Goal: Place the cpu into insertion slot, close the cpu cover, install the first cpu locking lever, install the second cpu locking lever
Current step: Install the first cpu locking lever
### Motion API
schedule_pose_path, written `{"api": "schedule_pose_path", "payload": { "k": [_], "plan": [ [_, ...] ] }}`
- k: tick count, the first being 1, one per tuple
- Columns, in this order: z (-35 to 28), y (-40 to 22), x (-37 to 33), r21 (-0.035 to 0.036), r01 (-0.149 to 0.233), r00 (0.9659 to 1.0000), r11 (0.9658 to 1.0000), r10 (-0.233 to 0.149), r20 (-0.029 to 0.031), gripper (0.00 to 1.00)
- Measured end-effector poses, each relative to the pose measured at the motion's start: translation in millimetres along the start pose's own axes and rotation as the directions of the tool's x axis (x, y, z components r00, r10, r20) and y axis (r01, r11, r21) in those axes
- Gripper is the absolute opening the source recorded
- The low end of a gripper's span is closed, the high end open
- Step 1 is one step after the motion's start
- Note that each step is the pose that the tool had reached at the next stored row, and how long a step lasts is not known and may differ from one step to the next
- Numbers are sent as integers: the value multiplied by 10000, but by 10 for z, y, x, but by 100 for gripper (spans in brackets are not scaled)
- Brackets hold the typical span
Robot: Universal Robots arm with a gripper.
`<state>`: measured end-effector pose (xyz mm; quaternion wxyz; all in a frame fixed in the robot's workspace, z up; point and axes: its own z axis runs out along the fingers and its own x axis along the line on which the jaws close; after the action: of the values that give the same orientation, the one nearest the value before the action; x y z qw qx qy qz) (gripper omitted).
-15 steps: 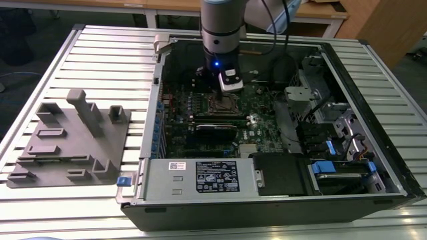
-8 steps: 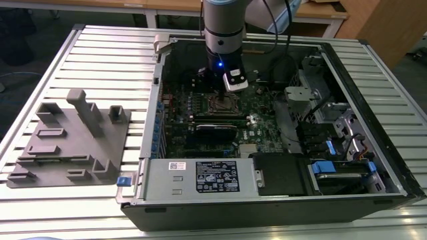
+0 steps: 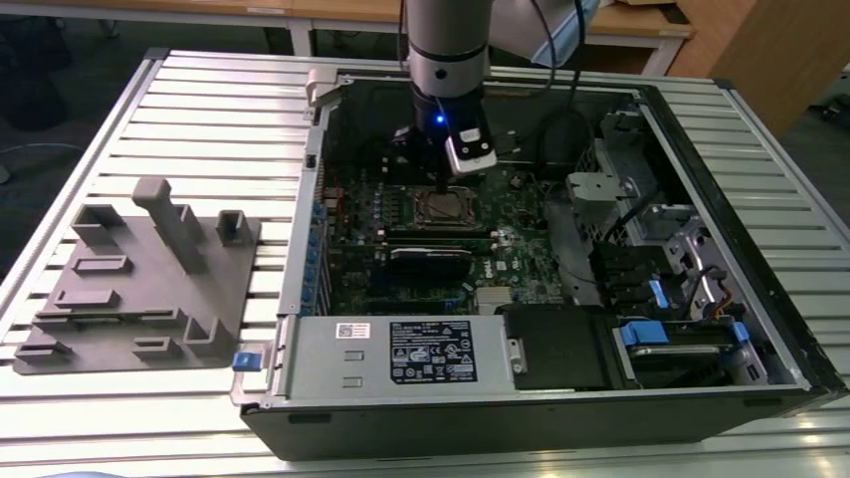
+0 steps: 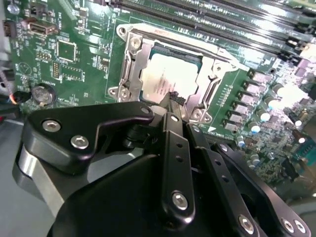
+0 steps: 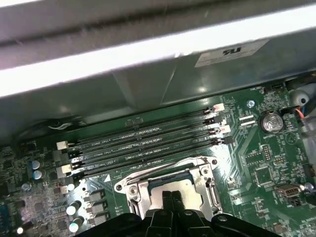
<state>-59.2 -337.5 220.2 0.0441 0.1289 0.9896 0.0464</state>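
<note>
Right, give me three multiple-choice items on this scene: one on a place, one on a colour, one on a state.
1. Where is the cpu?
A. On the grey tray
B. In the slot
C. Between the gripper's fingers

2. What colour is the board?
A. Green
B. Blue
C. Red

3. How does the cover stand?
A. Swung up
B. Taken off
C. Down around the cpu

Answers:
1 B, its silver top sits inside the socket.
2 A, green shows all around the socket in both wrist views.
3 C, its frame lies flat, with the cpu showing through the window.
</note>
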Motion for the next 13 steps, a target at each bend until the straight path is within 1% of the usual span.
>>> {"api": "schedule_pose_path", "payload": {
  "k": [1,5,8,11,12,13],
  "plan": [
    [-16,2,-1,0,0,10000,10000,0,0,11],
    [-20,2,-4,-3,15,10000,10000,-15,-2,11],
    [-16,5,-13,8,230,9997,9997,-229,-63,11],
    [-11,7,-22,57,435,9990,9990,-434,-145,11],
    [-10,7,-25,75,460,9988,9989,-459,-161,11],
    [-10,7,-25,103,464,9988,9989,-462,-159,11]
  ]
}}
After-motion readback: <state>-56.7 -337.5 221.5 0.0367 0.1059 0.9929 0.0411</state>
